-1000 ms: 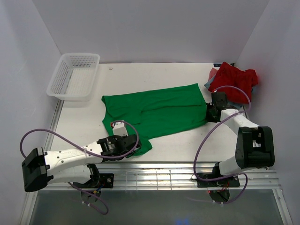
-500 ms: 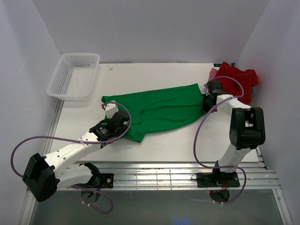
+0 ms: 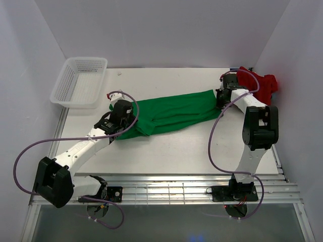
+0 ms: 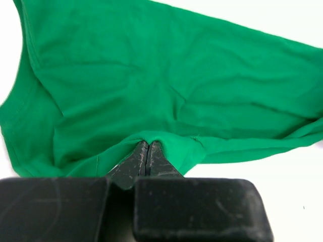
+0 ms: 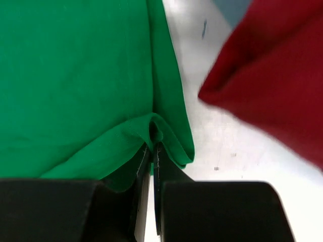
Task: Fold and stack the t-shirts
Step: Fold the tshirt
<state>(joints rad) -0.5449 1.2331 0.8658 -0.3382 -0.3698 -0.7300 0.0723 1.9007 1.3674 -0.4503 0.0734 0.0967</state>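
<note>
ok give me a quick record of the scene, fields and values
green shirt: long strip across the table, near edge doubled over
left tool: shut on green shirt, at its left end
right tool: shut on green shirt, at its right end
red shirt: crumpled heap, far right corner
basket: far left corner, apart from the shirts

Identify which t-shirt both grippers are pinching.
The green t-shirt, stretched across the table; the red t-shirt lies bunched in the far right corner, ungripped.
</note>
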